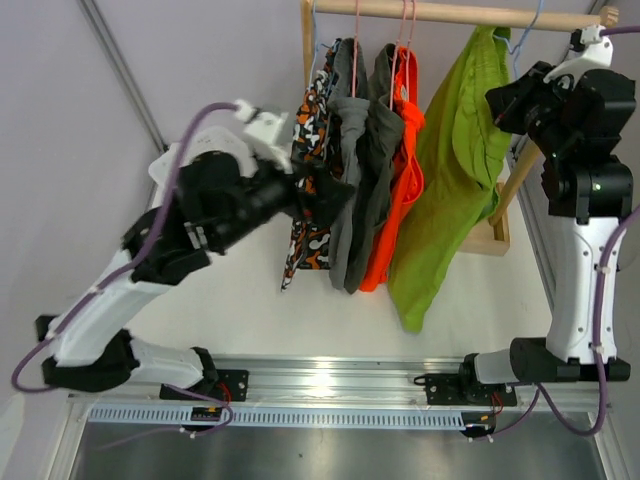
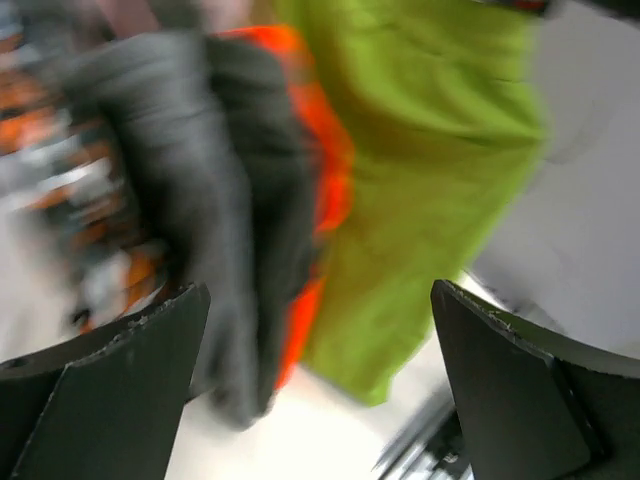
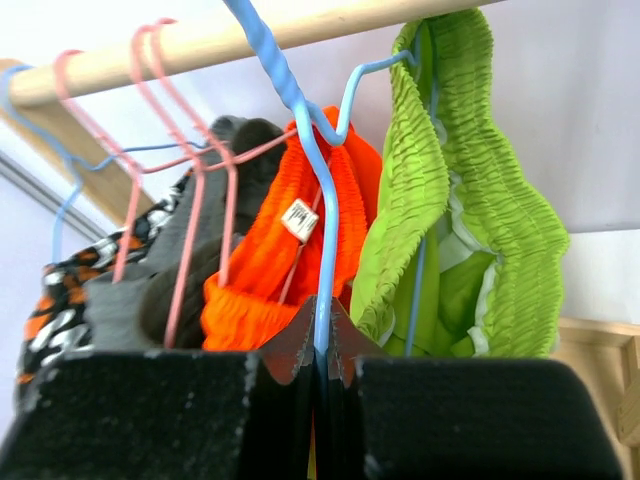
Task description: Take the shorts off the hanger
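Five shorts hang on wire hangers from a wooden rod (image 1: 450,12): camouflage (image 1: 312,120), two dark grey (image 1: 352,210), orange (image 1: 395,200) and lime green (image 1: 450,180). My right gripper (image 3: 320,345) is shut on the blue hanger (image 3: 318,240) that carries the lime green shorts (image 3: 480,200), just below its hook; in the top view the right gripper (image 1: 508,100) is at the green shorts' upper right. My left gripper (image 1: 328,195) is open and empty beside the camouflage and grey shorts. Its blurred wrist view shows the left gripper (image 2: 320,380) open, with the grey (image 2: 200,200), orange (image 2: 330,180) and green shorts (image 2: 420,180) beyond it.
The rod rests on a wooden frame (image 1: 495,235) standing on the white table (image 1: 250,310). Pink hangers (image 3: 190,200) carry the grey and orange shorts (image 3: 270,260). A metal rail (image 1: 330,380) runs along the near edge with the arm bases on it.
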You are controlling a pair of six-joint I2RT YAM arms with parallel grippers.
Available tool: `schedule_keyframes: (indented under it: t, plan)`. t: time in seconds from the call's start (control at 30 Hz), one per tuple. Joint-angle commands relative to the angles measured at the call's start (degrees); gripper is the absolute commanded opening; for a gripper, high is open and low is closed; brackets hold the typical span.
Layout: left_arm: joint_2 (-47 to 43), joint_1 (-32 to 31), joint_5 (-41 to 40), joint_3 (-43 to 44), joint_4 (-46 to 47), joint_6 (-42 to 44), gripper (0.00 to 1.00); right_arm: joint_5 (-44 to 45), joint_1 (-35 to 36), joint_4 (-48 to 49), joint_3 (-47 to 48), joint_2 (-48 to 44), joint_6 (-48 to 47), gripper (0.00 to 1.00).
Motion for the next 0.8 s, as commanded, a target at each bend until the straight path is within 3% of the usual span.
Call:
schedule_keyframes:
  t: [0.0, 0.23, 0.43, 0.77]
  plan:
    - [12.2, -8.9, 3.1, 7.5, 0.1, 5.6, 0.99, -0.1, 0.0, 3.0, -1.2, -4.2, 1.7, 0.0]
    - [30.2, -18.1, 10.5, 21.7, 5.5, 6.2, 0.99, -0.3, 0.1, 5.2, -12.3, -10.8, 3.9, 0.0]
    - [37.1, -19.7, 12.4, 23.4, 9.1, 5.5, 0.99, -0.5, 0.1, 3.6, -13.2, -12.3, 3.5, 0.0]
    - [42.0, -19.8, -1.1, 22.3, 10.9, 6.1, 0.99, -2.8, 0.0, 1.7, -12.1, -15.2, 4.4, 0.0]
